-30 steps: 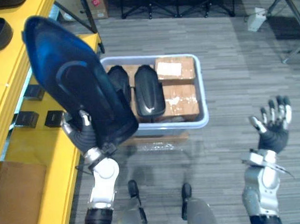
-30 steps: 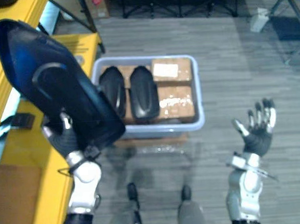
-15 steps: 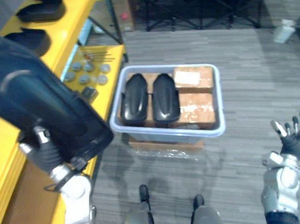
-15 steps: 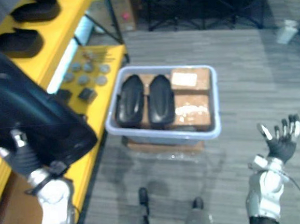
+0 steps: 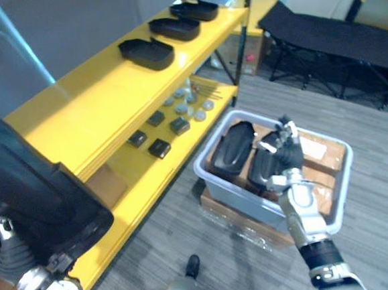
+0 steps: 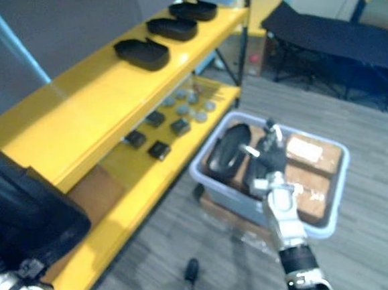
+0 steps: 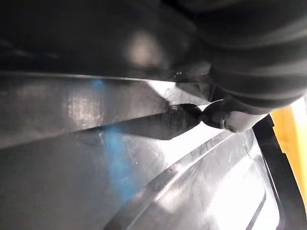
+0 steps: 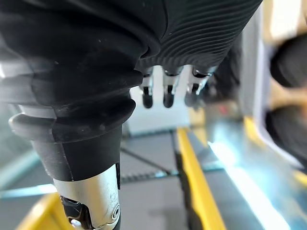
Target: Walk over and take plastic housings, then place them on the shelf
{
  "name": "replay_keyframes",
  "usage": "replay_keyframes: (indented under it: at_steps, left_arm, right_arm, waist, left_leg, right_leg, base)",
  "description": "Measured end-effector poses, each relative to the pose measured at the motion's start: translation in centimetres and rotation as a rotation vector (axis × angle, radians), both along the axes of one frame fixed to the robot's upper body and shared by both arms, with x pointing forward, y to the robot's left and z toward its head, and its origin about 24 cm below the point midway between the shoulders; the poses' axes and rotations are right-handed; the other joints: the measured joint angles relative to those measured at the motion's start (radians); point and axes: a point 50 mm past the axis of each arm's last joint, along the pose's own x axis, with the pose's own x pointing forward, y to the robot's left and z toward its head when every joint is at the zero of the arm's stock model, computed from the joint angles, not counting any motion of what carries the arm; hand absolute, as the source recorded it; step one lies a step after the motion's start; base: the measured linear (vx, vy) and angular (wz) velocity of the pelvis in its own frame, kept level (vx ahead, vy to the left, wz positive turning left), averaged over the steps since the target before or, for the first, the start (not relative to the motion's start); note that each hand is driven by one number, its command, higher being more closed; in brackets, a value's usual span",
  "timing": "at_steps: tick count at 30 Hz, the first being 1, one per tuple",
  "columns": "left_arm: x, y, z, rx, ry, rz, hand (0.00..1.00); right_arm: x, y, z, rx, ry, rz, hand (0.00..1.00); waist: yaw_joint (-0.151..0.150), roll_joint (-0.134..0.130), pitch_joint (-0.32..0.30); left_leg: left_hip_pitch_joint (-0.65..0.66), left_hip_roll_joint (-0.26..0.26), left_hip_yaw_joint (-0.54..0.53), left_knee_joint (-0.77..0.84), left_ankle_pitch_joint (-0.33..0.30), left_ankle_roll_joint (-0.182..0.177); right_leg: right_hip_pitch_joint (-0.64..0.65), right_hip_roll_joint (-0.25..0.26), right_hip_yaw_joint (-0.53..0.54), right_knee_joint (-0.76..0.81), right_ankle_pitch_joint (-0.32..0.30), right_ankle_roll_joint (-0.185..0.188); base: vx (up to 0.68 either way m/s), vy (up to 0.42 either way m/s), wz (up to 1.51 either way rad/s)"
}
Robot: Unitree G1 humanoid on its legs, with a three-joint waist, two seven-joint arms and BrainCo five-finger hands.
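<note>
**Housing carried round to face the shelf**

The whole view had swung since half a second before: then the head looked down on the tote, and now it took in the long yellow metal shelf (image 5: 90,106), so the robot had turned toward its goal. The large dark plastic housing (image 5: 29,191) stayed in the left hand (image 5: 11,255), whose fingers were curled tight against its lower edge; the left wrist view showed a dark fingertip pressed to the glossy shell. The housing hung low at the robot's left, near the shelf's front edge but not yet over it.

The right hand (image 5: 285,152), earlier out to the side, now rose in front of the pale grey plastic tote (image 5: 238,198), fingers straight and spread, holding nothing. Two black housings (image 5: 233,147) and brown cardboard boxes (image 5: 330,161) lay in the tote.

Three black housings (image 5: 147,53) already sat in a row on the top board, with bare board nearer the robot. Pickup and turn looked done; lifting the housing onto that bare stretch seemed to remain.
</note>
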Motion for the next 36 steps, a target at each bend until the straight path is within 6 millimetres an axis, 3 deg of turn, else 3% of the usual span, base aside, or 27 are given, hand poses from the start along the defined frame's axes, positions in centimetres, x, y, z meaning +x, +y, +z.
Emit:
replay_keyframes:
  at_steps: [9,12,14,16,19,27,30,32,34,36]
  left_arm:
    - [-1.6,0.2,-1.2,-0.086,0.023,0.011,1.00]
    - [0.0,-0.7,-1.2,-0.109,-0.005,-0.108,1.00]
    - [1.0,-1.3,-1.5,-0.137,-0.012,-0.179,1.00]
    - [1.2,-1.6,-2.3,-0.186,-0.004,-0.199,1.00]
    - [1.3,-1.8,-2.9,-0.220,0.004,-0.209,1.00]
    - [4.1,-2.8,-1.5,-0.178,-0.046,-0.335,1.00]
    - [5.4,-3.6,-0.9,-0.155,-0.062,-0.417,1.00]
    - [7.0,-4.8,0.2,-0.120,-0.098,-0.514,1.00]
    - [7.8,-5.3,1.1,-0.080,-0.131,-0.562,1.00]
    - [8.5,-5.8,2.5,-0.019,-0.179,-0.589,1.00]
  right_arm:
    - [-0.8,-1.1,-1.8,-0.013,0.069,-0.003,0.00]
    - [-3.0,-3.3,-3.9,-0.012,0.150,-0.090,0.00]
    - [-3.9,-4.2,-4.9,-0.019,0.193,-0.130,0.00]
    - [-3.4,-3.7,-4.5,-0.034,0.175,-0.115,0.00]
    - [-2.1,-2.8,-3.0,-0.041,0.107,-0.075,0.00]
    - [-1.9,-2.6,-2.5,-0.055,0.048,-0.090,0.00]
    - [-2.1,-2.7,-2.0,-0.056,0.027,-0.100,0.00]
    - [-3.1,-3.5,-1.8,-0.066,-0.002,-0.138,0.00]
    - [-3.5,-4.1,-1.8,-0.068,-0.015,-0.165,0.00]
    - [-3.6,-4.7,-1.4,-0.075,-0.049,-0.176,0.00]
  waist:
    - [-0.001,-0.034,-0.018]
    - [-0.042,-0.036,-0.013]
    - [-0.047,-0.037,0.001]
    - [-0.025,-0.051,0.029]
    - [-0.024,-0.064,0.060]
    - [-0.042,-0.039,0.096]
    - [-0.057,-0.032,0.126]
    - [-0.093,-0.032,0.151]
    - [-0.118,-0.030,0.160]
    - [-0.125,-0.026,0.185]
  left_leg:
    - [-0.057,-0.023,-0.048,-0.004,0.019,0.019]
    - [-0.104,-0.007,0.123,0.002,0.037,0.081]
    - [-0.119,-0.003,0.168,0.002,0.081,0.076]
    - [-0.109,-0.021,0.174,0.002,0.072,0.081]
    - [-0.099,-0.025,0.201,0.002,0.066,0.089]
    - [-0.163,0.004,0.223,0.002,0.078,0.086]
    - [-0.189,-0.010,0.194,0.002,0.094,0.087]
    - [-0.204,-0.045,0.163,0.002,0.096,0.090]
    - [-0.218,-0.061,0.142,0.002,0.115,0.094]
    - [-0.219,-0.058,0.143,0.002,0.122,0.086]
  right_leg:
    - [-0.001,0.003,-0.081,0.005,0.001,0.004]
    - [0.046,0.000,-0.231,0.003,0.010,0.022]
    - [0.054,-0.013,-0.260,0.036,-0.003,0.028]
    - [0.046,-0.042,-0.221,0.077,-0.034,0.008]
    - [0.023,-0.060,-0.146,0.106,-0.066,-0.008]
    - [-0.070,-0.040,-0.102,0.143,-0.093,0.010]
    - [-0.132,-0.054,-0.030,0.229,-0.145,-0.013]
    - [-0.179,-0.073,0.087,0.314,-0.210,-0.030]
    - [-0.191,-0.072,0.115,0.334,-0.232,-0.013]
    - [-0.192,-0.065,0.114,0.332,-0.231,-0.007]
  base:
    - [-0.02,-0.006,0.26]
    - [0.00,0.029,1.33]
    - [0.01,0.074,1.14]
    - [-0.01,0.095,0.15]
    - [-0.07,0.051,-0.22]
    - [-0.09,-0.008,-0.03]
    - [-0.01,-0.019,0.16]
    - [0.00,-0.035,0.53]
    - [0.01,-0.053,0.51]
    - [0.01,-0.093,0.09]
